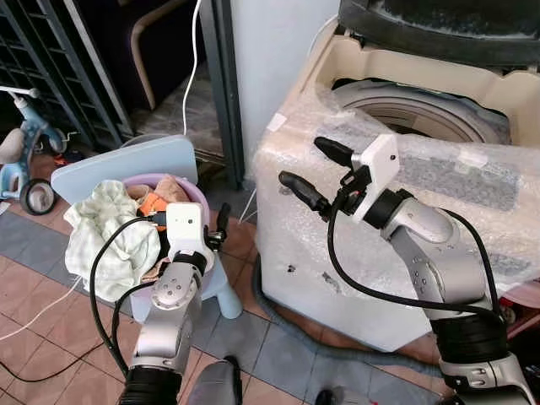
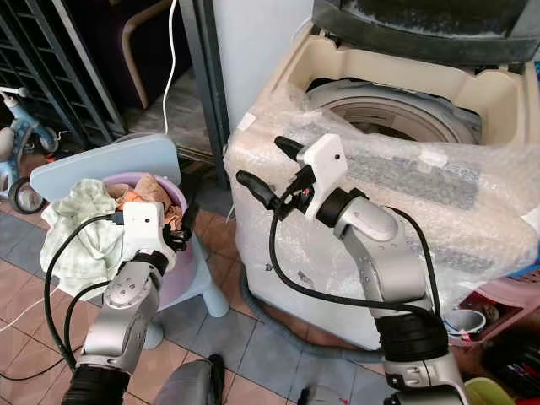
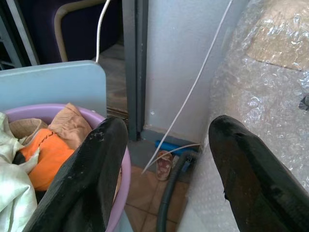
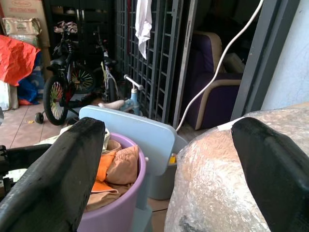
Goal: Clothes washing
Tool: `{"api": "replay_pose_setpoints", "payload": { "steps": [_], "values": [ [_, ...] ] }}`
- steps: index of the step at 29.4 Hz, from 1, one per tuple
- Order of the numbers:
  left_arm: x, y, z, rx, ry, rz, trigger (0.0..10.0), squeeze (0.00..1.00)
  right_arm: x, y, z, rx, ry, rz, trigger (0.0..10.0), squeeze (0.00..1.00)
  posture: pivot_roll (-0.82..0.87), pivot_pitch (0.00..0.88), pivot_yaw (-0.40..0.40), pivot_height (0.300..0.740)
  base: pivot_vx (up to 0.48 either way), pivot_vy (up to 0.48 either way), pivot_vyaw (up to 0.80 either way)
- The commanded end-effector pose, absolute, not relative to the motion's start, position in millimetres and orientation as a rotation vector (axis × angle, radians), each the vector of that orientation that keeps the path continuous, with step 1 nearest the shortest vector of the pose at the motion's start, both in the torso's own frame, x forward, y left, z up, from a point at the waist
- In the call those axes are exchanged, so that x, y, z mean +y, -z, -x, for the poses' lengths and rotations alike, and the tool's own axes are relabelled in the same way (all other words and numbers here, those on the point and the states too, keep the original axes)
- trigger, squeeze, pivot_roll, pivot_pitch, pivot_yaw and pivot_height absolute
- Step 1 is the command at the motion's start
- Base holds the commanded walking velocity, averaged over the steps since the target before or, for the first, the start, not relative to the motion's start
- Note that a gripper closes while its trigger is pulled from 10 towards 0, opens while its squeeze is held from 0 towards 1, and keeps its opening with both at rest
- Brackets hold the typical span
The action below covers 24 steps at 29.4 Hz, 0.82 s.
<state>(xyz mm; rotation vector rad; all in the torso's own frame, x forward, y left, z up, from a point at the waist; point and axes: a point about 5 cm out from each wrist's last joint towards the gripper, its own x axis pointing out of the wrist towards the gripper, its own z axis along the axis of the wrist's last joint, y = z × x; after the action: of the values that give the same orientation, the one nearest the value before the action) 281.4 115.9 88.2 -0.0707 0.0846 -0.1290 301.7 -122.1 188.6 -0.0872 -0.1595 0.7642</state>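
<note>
A purple basin point(image 1: 196, 190) heaped with clothes stands on a light blue chair point(image 1: 126, 164). In it lie a pale green cloth point(image 1: 110, 228), an orange garment point(image 3: 48, 154) and a tan one point(image 4: 123, 164). To the right is the washing machine point(image 1: 354, 253), wrapped in bubble wrap, lid up, drum point(image 1: 422, 114) exposed. My left gripper point(image 1: 221, 224) hovers at the basin's right rim, open and empty. My right gripper point(image 1: 308, 169) is raised in front of the machine's left top corner, open, holding nothing.
A dark door frame point(image 1: 221, 84) and white wall stand between chair and machine, with a white cable point(image 1: 196, 59) hanging down. A grey hose point(image 1: 295, 333) curves on the tiled floor by the machine. A child's tricycle point(image 1: 25, 160) and metal gate point(image 1: 51, 67) are at left.
</note>
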Motion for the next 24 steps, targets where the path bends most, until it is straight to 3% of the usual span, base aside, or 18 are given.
{"api": "replay_pose_setpoints", "payload": {
  "steps": [1, 10, 18, 24],
  "values": [
    [116.0, -87.0, -281.9, 0.097, 0.122, 0.06, 10.0, 0.0, -122.2, -194.5, -302.6, -0.208, -0.681, 0.094, 10.0, 0.0, -0.03, 0.063, 0.05, 0.74, 0.0, 0.48, 0.8],
    [116.2, -86.8, -282.0, 0.096, 0.121, 0.057, 10.0, 0.0, -128.3, -188.9, -309.4, -0.196, -0.564, 0.102, 10.0, 0.0, -0.03, 0.062, 0.052, 0.74, 0.0, 0.48, 0.77],
    [116.8, -87.5, -282.3, 0.088, 0.116, 0.054, 10.0, 0.0, -131.4, -184.9, -312.6, -0.19, -0.494, 0.09, 10.0, 0.0, -0.02, 0.062, 0.053, 0.74, 0.0, 0.48, 0.0],
    [117.2, -89.0, -281.8, 0.071, 0.122, 0.045, 10.0, 0.0, -129.7, -183.1, -313.2, -0.204, -0.465, 0.115, 10.0, 0.0, -0.02, 0.059, 0.051, 0.74, 0.0, 0.0, 0.26]
  ]
}}
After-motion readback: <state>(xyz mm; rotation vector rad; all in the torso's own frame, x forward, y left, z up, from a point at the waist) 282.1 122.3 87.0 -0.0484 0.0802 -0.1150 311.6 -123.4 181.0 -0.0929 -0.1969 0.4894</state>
